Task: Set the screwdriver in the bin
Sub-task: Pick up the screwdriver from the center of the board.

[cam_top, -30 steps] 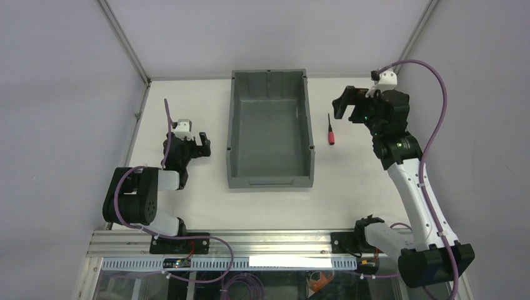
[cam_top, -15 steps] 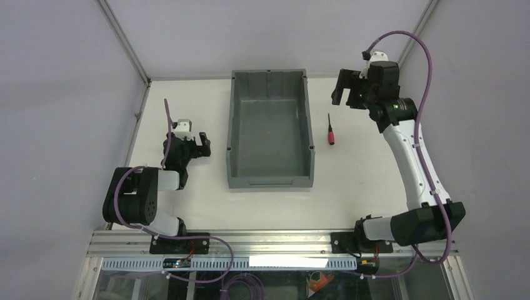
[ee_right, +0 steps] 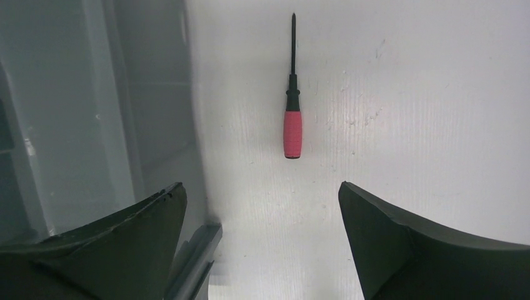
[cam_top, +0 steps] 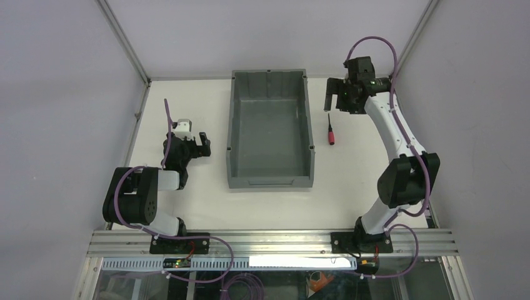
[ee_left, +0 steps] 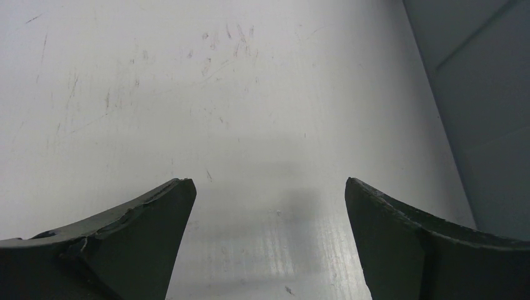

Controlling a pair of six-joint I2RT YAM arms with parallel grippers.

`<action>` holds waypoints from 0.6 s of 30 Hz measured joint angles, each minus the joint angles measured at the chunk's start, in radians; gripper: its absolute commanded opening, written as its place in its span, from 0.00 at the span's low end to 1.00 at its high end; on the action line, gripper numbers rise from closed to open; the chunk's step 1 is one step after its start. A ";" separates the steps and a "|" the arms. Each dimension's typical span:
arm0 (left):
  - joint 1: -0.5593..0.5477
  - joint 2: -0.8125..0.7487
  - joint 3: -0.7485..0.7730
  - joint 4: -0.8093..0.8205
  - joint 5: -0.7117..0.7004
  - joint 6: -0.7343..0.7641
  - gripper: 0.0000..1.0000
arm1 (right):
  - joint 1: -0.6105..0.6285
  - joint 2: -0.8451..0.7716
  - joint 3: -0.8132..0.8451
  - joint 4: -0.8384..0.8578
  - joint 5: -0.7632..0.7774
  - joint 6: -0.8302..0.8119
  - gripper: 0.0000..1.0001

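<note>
Nothing grabbed yet: my right gripper (ee_right: 259, 206) hovers spread near the tiny red-handled screwdriver (ee_right: 292, 128), still outside the dark grey plastic bin (cam_top: 230, 125).

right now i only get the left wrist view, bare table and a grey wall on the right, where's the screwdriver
observer: the screwdriver lies flat on the table, right of the bin, clear of its wall.
operator: has the right gripper got it
observer: no, the right gripper is open and not touching it.
operator: which way does it point
observer: tip toward the far side of the table, red handle on the near side.
</note>
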 measured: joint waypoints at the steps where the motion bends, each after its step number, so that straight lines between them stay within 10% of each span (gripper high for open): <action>1: 0.000 0.000 0.000 0.000 0.000 0.000 0.99 | 0.000 0.010 0.000 -0.002 0.001 0.000 0.95; 18: 0.000 0.000 0.000 0.000 0.000 0.000 0.99 | 0.000 0.251 -0.037 0.022 0.001 0.000 0.87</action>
